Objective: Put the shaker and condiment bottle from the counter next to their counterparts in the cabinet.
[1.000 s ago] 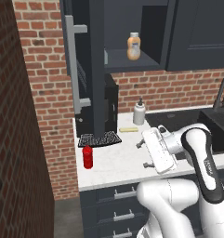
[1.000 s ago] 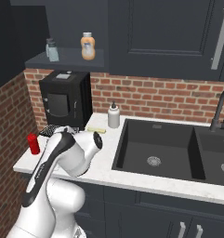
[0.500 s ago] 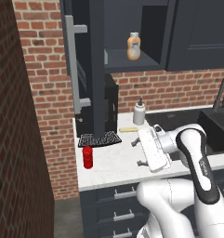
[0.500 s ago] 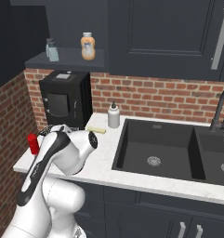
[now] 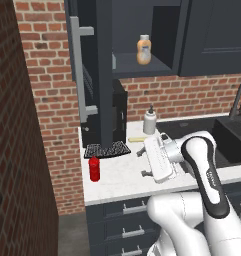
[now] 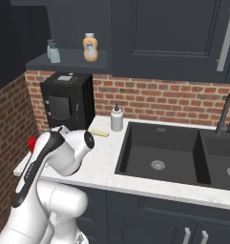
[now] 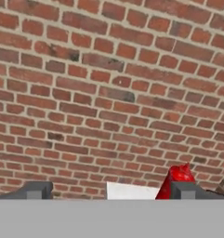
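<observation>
The condiment bottle (image 5: 94,169), small and all red, stands on the counter (image 5: 119,182) near its left front corner. My gripper (image 5: 142,164) hangs low over the counter to the bottle's right, open and empty, its fingers pointing left at the bottle across a gap. In the hand view the condiment bottle (image 7: 177,178) shows at the lower right against the brick wall, partly behind the right fingertip (image 7: 187,189); the gripper (image 7: 112,190) holds nothing. The cabinet (image 5: 104,75) is open. On its shelf stand the counterparts: an orange bottle (image 6: 90,47) and a small pale jar (image 6: 53,51). The shaker already stands there beside the pale jar.
A black coffee machine (image 6: 66,102) sits under the cabinet with a dark mat (image 5: 107,148) in front. A white pump bottle (image 5: 150,121) and a yellow bar (image 5: 137,139) lie behind my hand. The sink (image 6: 183,152) and faucet (image 6: 226,114) are to the right.
My hand has shifted a little left and back over the counter, toward the red bottle, with the elbow swinging left. The jaws stayed open. Nothing else moved.
</observation>
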